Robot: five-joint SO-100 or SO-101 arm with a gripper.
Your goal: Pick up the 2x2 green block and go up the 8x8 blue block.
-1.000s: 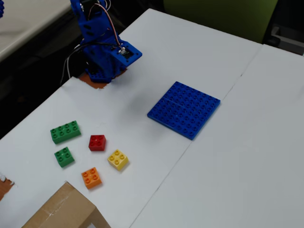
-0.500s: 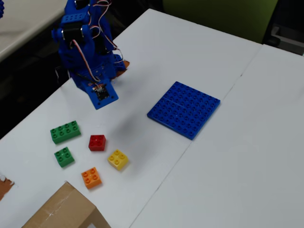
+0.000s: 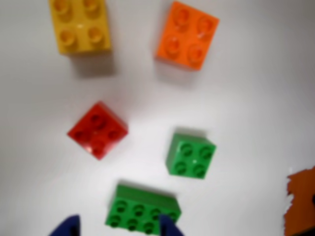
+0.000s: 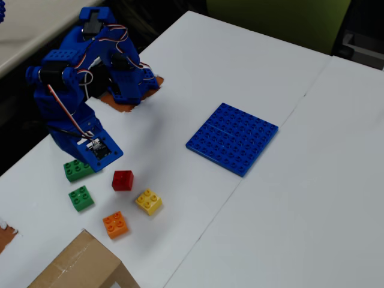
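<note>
The 2x2 green block (image 3: 191,156) lies on the white table, right of centre in the wrist view. In the fixed view this green block (image 4: 80,198) sits at the lower left, just below the blue arm (image 4: 72,114). My gripper (image 3: 117,228) is open, and its two blue tips show at the bottom edge of the wrist view. They hang above the longer green brick (image 3: 142,210), short of the 2x2 block, with nothing held. The 8x8 blue block (image 4: 233,138) lies flat near the table's middle, far to the right of the arm. It is out of the wrist view.
A red brick (image 4: 122,180), a yellow brick (image 4: 148,201) and an orange brick (image 4: 114,224) lie close to the green ones. The arm's head partly covers the longer green brick (image 4: 75,170). A cardboard box (image 4: 78,267) stands at the bottom left. The table's left edge runs near the bricks.
The arm has swung from near its base out and down towards the bricks. Its head now hangs over the longer green brick. No brick has moved.
</note>
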